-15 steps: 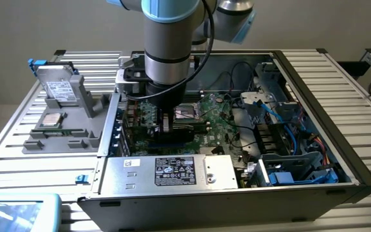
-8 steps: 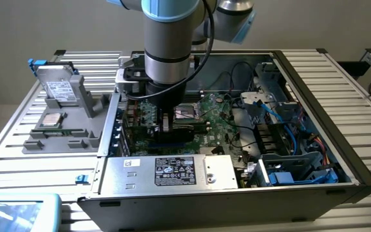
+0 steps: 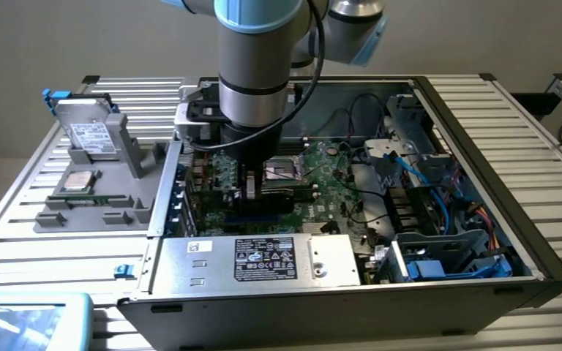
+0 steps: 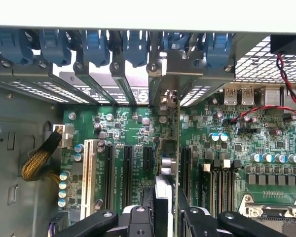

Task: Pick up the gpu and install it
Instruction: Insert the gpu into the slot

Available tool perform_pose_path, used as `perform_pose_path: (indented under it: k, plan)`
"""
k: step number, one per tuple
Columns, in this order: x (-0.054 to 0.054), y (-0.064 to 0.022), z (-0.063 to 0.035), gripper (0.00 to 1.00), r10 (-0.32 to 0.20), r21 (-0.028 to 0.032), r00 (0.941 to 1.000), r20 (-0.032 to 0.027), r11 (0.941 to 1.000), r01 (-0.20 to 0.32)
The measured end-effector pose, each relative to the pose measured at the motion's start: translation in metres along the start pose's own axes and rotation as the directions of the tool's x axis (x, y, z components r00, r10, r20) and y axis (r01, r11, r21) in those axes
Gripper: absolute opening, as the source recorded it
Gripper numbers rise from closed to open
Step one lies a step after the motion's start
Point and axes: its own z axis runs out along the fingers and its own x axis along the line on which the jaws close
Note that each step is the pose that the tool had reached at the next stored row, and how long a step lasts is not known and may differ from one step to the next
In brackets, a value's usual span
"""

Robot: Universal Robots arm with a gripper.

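The gpu appears edge-on in the wrist view as a thin upright card. Its silver end bracket reaches the rear slot openings of the computer case. My gripper is shut on it, one black finger on each side. The card stands over the green motherboard, beside the black expansion slots. Whether its edge sits in a slot I cannot tell. In the exterior view my gripper reaches down into the open case, with the gpu's dark body under it.
A silver drive with a white label stands on a grey fixture on the exterior view's left. The power supply fills the case's near side. Blue cables and drive cages lie on the exterior view's right. Blue slot latches line the rear wall.
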Motion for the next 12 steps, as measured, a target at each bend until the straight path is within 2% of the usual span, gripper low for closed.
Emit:
perform_pose_path:
  k: [12]
  plan:
    - [0.0040,-0.0001,0.0001,0.29,0.022,0.0000,0.9996,0.0174,0.9998,-0.022]
